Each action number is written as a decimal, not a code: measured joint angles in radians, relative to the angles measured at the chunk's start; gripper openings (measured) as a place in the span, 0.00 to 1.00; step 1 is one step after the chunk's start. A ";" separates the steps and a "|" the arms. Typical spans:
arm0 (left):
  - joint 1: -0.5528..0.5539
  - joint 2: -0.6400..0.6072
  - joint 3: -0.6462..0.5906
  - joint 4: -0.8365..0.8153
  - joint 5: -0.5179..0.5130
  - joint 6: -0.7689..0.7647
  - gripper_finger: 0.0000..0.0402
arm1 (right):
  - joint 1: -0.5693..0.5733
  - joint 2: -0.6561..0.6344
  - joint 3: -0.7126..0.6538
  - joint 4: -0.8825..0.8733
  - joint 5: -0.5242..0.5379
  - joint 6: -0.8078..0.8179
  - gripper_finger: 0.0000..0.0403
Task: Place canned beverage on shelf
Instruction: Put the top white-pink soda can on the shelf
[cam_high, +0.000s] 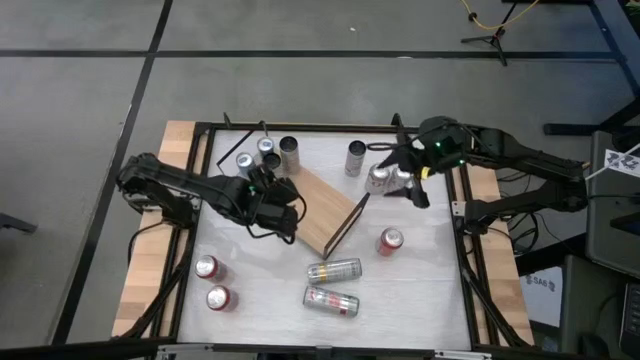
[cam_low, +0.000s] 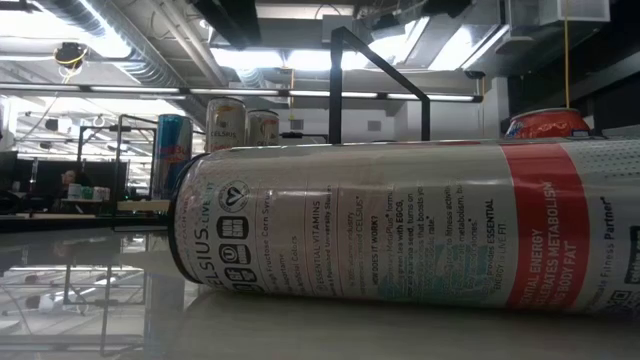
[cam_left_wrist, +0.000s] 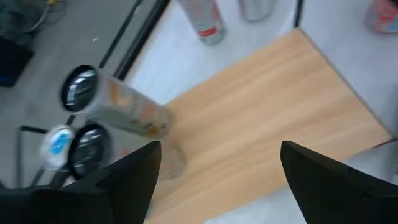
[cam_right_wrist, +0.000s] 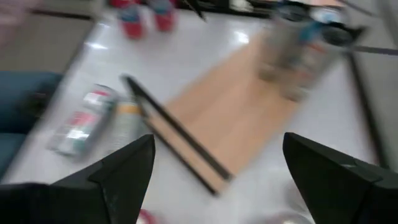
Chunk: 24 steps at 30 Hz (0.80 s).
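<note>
Nearest the low camera, a silver can (cam_low: 420, 225) is seen lying on its side on the white desk (cam_high: 430, 290). At the desk's middle the shelf (cam_high: 322, 212) stands level, its black frame (cam_high: 348, 222) angled aside, and cans already stand on it. Beside its left end the left gripper (cam_high: 283, 213) is held apart and empty. Beyond its right end the right gripper (cam_high: 408, 183) is spread apart near upright cans (cam_high: 385, 179). Open room is left around the shelf's near edge.

High view: you look straight down on the whole tabletop (cam_high: 420, 290).
Low view: tabletop level, very near a lying can (cam_low: 400, 225).
Wrist views: each looks down, perhaps obliquely, at the shelf (cam_left_wrist: 273, 118).
Shared: shelf, cans.
</note>
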 joint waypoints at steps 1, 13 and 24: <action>-0.006 0.002 -0.007 0.017 0.006 0.000 0.80 | 0.000 0.000 0.000 0.006 -0.042 0.021 0.87; -0.069 0.013 -0.042 0.095 0.011 0.000 0.80 | 0.154 0.000 0.000 0.053 -0.089 0.207 0.87; -0.110 0.013 -0.042 0.151 0.008 0.000 0.80 | 0.196 0.007 0.000 0.065 0.391 0.176 0.87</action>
